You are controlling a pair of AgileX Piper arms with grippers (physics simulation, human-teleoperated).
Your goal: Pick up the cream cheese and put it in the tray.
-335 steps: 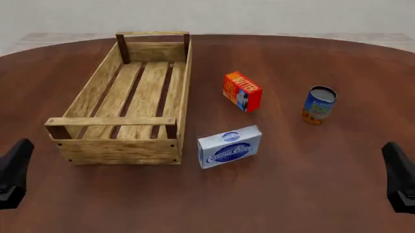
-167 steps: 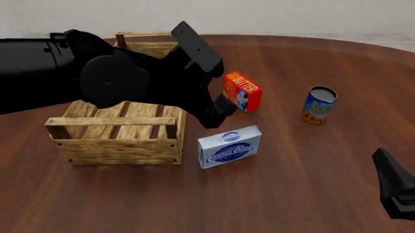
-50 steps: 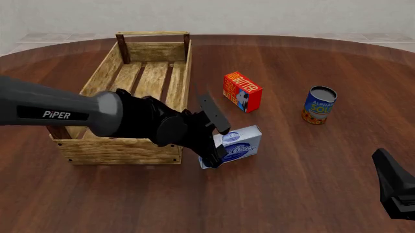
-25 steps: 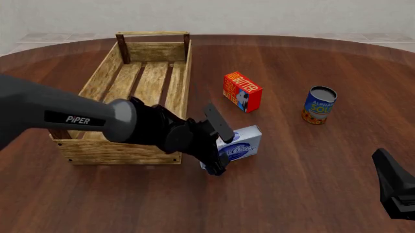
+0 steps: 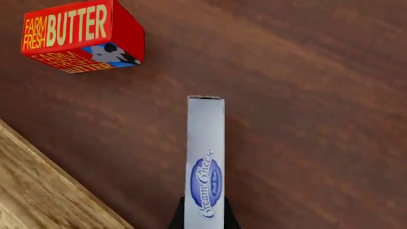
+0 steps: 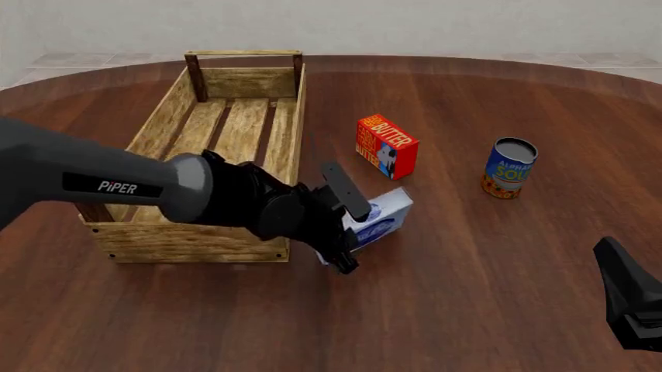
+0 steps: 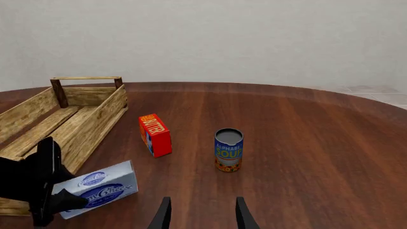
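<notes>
The cream cheese (image 6: 380, 218) is a white and pale-blue box with a dark blue oval logo, just right of the tray's near right corner. My left gripper (image 6: 355, 225) is shut on its left end and holds it tilted; whether it still touches the table I cannot tell. In the left wrist view the box (image 5: 205, 157) shows edge-on between the two fingertips (image 5: 175, 220). It also shows in the right wrist view (image 7: 102, 187). The tray (image 6: 186, 232) is a light-wood slatted crate at the left, with nothing in it. My right gripper (image 7: 202, 217) is open and holds nothing, near the front right.
A red-orange butter box (image 6: 388, 146) stands behind the cream cheese, also in the left wrist view (image 5: 83, 36). A blue soup can (image 6: 510, 167) stands at the right. The right arm (image 6: 631, 306) sits low at the front right edge.
</notes>
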